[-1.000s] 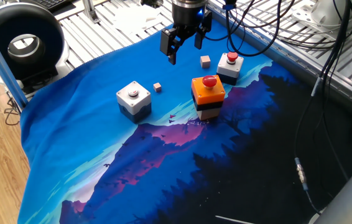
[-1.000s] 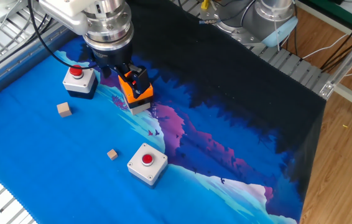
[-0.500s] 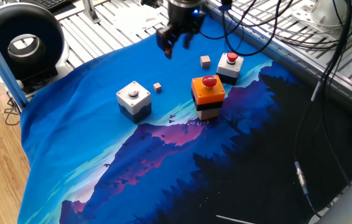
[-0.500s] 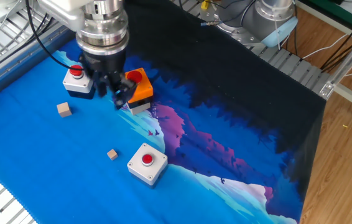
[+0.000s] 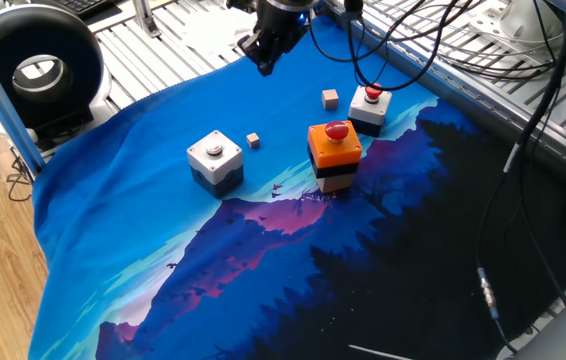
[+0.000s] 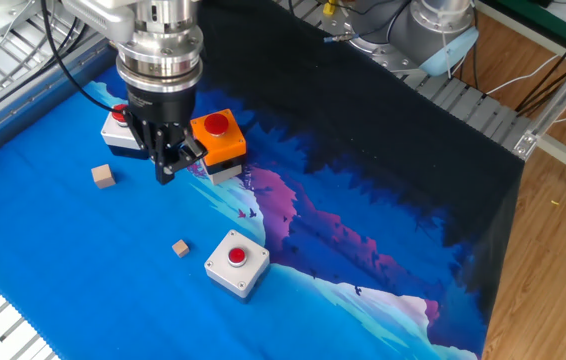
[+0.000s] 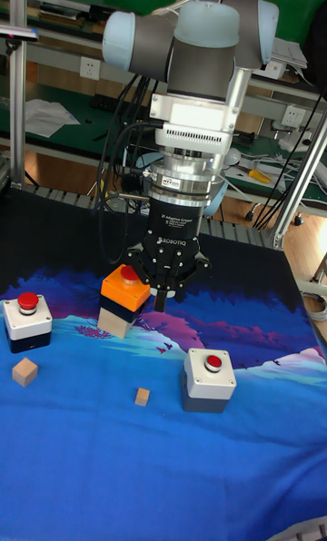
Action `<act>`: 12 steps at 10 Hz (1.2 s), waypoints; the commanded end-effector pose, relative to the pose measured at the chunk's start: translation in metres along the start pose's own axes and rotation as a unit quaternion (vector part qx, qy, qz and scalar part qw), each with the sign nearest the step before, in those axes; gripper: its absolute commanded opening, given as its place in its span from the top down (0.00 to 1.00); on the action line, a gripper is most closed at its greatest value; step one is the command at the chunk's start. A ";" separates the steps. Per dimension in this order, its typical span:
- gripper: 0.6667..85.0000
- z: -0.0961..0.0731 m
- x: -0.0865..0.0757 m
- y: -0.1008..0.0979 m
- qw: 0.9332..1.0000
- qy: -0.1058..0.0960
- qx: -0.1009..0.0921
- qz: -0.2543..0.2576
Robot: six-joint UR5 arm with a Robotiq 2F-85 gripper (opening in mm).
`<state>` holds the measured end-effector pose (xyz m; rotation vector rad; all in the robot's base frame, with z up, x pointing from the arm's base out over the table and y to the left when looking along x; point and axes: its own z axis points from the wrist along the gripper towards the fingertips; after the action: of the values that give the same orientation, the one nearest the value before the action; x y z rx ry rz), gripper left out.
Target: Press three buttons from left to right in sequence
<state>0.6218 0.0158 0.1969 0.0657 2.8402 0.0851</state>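
Three button boxes stand on the blue cloth. The white-grey box has a small round button. The taller orange-topped box carries a red mushroom button. The small white box with a red button is partly hidden behind the arm in the other fixed view. My gripper hangs above the cloth, beside the orange-topped box on the side toward the white-grey box. Its fingers are shut with nothing between them, and it touches no box.
Two small tan wooden cubes lie on the cloth, one near the small white box, the other near the white-grey box. Metal rollers border the cloth. Cables hang over the far side.
The gripper has moved away from above the orange-topped box toward the white-grey box's side. Its fingers, spread apart a second ago, have come together.
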 end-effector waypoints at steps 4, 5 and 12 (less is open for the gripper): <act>1.00 -0.001 -0.004 0.005 1.000 -0.007 -0.011 0.009; 1.00 -0.001 -0.003 0.005 1.000 -0.005 -0.011 0.013; 1.00 0.001 -0.002 0.009 1.000 -0.005 -0.020 0.019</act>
<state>0.6237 0.0215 0.1962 0.1010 2.8307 0.1240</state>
